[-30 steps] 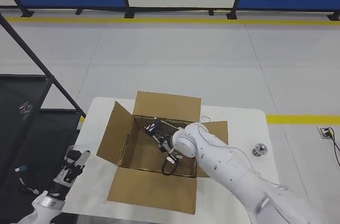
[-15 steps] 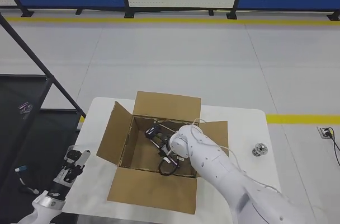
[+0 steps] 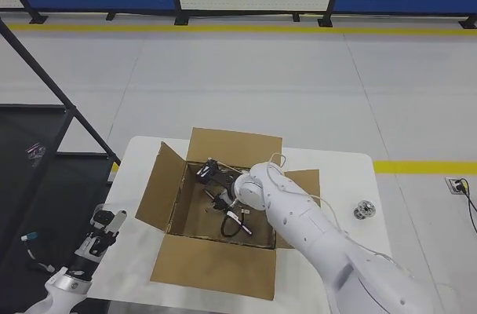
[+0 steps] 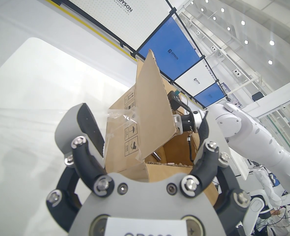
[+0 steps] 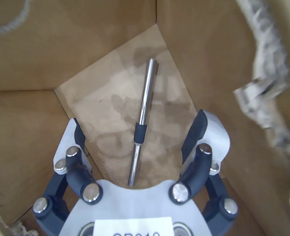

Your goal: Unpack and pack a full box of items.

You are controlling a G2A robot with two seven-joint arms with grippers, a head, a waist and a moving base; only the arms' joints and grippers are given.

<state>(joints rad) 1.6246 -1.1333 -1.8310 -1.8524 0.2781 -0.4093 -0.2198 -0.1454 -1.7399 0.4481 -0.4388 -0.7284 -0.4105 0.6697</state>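
Box (image 3: 215,267) sits open on white table (image 3: 340,169), yellow-lined grey floor (image 3: 262,78) beyond.

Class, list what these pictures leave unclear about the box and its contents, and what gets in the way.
- Top view: the right arm covers much of the box floor.
- Right wrist view: the near end of the box floor runs behind the right end effector.
- Right wrist view: a pale strip is too blurred to identify.
- Top view: the small metal object on the table is too small to identify.
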